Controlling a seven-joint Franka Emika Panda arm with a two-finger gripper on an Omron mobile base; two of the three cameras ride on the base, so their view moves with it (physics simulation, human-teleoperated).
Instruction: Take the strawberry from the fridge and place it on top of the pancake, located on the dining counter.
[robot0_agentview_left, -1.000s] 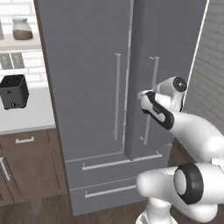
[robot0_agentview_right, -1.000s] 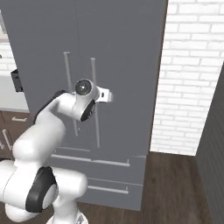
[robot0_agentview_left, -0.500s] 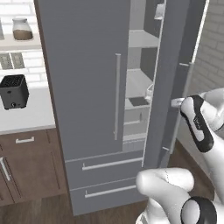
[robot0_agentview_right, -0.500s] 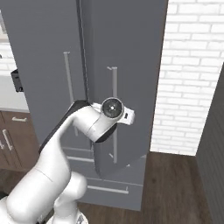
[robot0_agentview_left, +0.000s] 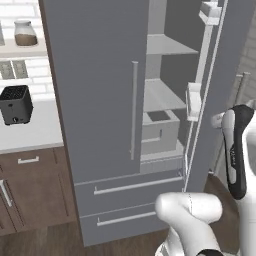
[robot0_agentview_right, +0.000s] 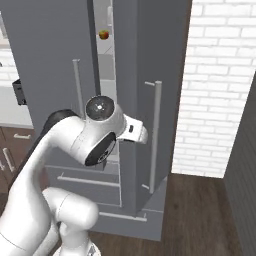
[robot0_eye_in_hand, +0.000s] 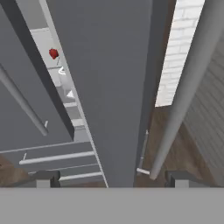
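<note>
The grey fridge (robot0_agentview_left: 100, 100) has its right door (robot0_agentview_left: 220, 85) swung open, showing pale shelves. In the hand view a tiny red strawberry (robot0_eye_in_hand: 53, 53) lies on a shelf, seen through the gap past the door's edge. My gripper (robot0_eye_in_hand: 113, 178) is open, its fingertips (robot0_eye_in_hand: 47, 178) far apart at the bottom of that view. The door's long bar handle (robot0_eye_in_hand: 188, 87) runs down to their right, touching neither. In the right base view my arm (robot0_agentview_right: 95, 135) stands in front of the door, by the handle (robot0_agentview_right: 156, 135). The pancake and the dining counter are out of view.
A yellow-and-red apple (robot0_agentview_right: 103, 34) sits high inside the fridge. A grey box (robot0_agentview_left: 160, 131) stands on a lower shelf. Left of the fridge are a black toaster (robot0_agentview_left: 15, 104) on a white counter (robot0_agentview_left: 35, 135) and a jar (robot0_agentview_left: 24, 32). A white brick wall (robot0_agentview_right: 220, 85) rises to the right.
The fridge's right door has swung from closed to wide open. My arm moved right with it, and the gripper, shut on the handle before, has opened.
</note>
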